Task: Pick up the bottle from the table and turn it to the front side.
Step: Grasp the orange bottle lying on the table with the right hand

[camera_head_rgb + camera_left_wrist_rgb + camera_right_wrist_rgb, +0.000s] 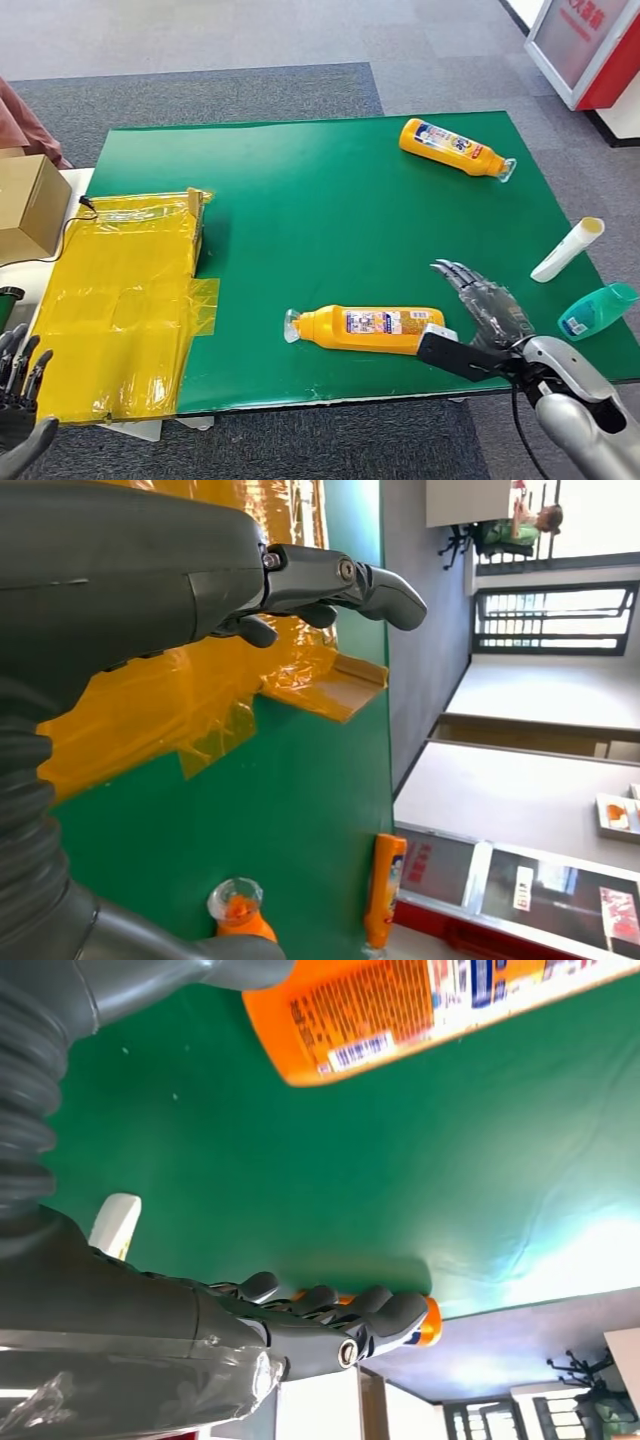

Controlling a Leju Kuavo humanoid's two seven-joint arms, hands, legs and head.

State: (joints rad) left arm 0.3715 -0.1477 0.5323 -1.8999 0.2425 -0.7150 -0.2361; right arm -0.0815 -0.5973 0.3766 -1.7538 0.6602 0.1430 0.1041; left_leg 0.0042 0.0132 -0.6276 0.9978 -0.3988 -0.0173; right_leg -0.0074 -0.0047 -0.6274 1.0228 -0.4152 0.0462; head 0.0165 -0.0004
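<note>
Near bottle [367, 328]: white label panel with blue and orange blocks, print too small to read. The right wrist view shows a barcode and lines of fine print on it, illegible.

Far bottle [453, 147]: blue-and-white label with large characters, not readable.

Red-framed sign [581, 40]: red characters, cut off, illegible.

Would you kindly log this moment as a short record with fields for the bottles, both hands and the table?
near bottle: orange, lying on its side, cap toward the yellow film
far bottle: orange, lying flat near the far edge
right hand: open, beside the near bottle's base, holding nothing
left hand: empty, fingers apart, off the table's near corner
table: green mat
</note>
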